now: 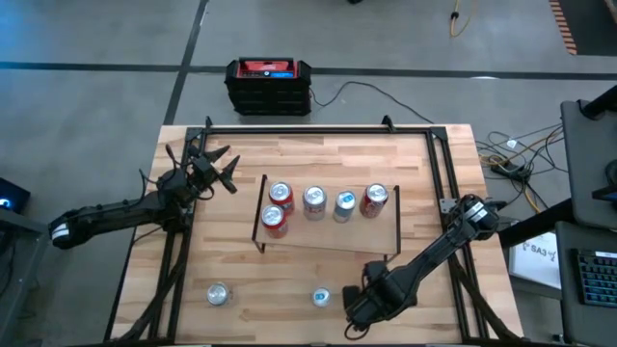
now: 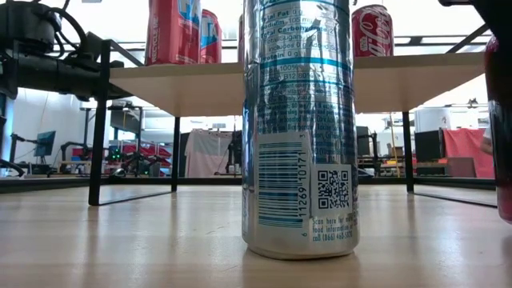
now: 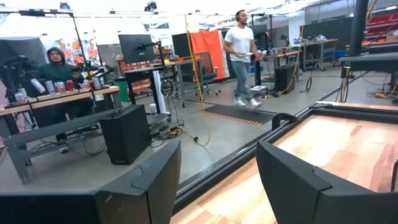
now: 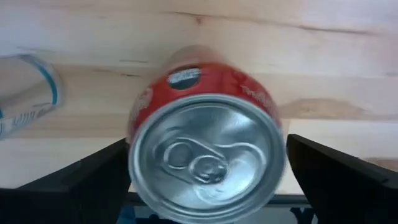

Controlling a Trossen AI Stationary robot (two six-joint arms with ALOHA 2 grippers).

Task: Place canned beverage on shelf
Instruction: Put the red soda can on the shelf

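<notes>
Down at the table's near edge, the right gripper (image 4: 205, 180) is sitting with its jaws spread wide around a red can (image 4: 205, 149), not yet clamping it.

Its dark fingers (image 4: 339, 177) are flanking the upright can, whose silver pull-tab top is facing the wrist camera; a silver-and-blue can (image 1: 321, 297) is standing just beside it, another silver can (image 1: 219, 294) farther left. Beyond them, the shelf (image 1: 328, 236) is carrying five cans. Far left, the left gripper (image 1: 214, 166) is waiting, fingers partly apart, empty.
</notes>
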